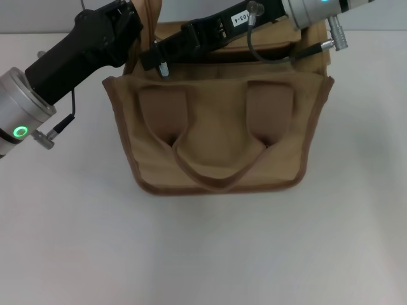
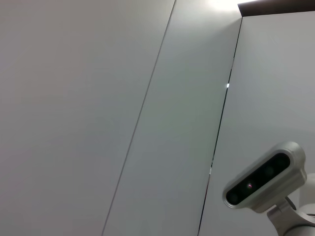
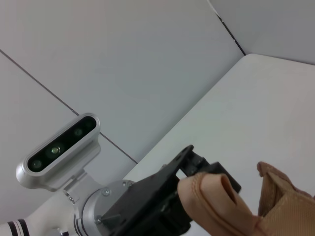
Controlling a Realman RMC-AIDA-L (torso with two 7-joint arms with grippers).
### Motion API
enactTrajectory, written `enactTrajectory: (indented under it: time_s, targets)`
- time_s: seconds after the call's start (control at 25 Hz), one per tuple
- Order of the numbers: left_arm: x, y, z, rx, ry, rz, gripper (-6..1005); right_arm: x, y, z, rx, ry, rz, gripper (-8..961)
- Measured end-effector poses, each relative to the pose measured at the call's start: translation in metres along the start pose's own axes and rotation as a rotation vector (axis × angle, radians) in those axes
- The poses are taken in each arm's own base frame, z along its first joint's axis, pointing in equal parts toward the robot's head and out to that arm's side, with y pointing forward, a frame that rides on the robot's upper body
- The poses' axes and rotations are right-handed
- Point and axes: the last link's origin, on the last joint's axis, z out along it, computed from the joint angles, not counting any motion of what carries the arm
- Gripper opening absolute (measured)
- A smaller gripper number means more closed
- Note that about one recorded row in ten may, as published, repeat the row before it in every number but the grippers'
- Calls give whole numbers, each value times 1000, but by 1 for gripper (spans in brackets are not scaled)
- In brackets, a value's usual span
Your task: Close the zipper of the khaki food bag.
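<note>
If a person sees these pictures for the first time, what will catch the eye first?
The khaki food bag stands out first: a big tan tote in the middle of the white table, its near handle hanging down the front. Next come the two black grippers over its top, the left gripper at the bag's left corner by a raised handle loop, the right gripper stretched along the top.

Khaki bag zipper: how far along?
Done: both arms are at the top of the khaki food bag. The left gripper is at its left end, seemingly gripping the rear handle. In hand: the right gripper reaches across to that end, near the zipper. Left: the dark gap along the top suggests it isn't closed.
</note>
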Motion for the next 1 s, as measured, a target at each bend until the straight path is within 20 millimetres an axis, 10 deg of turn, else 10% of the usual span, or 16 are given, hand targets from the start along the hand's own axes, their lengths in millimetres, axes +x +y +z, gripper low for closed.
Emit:
enactTrajectory:
  time_s: [1.0]
  targets:
    - [1, 1, -1, -4, 5, -10, 35, 3, -3, 3, 27, 12, -53, 16]
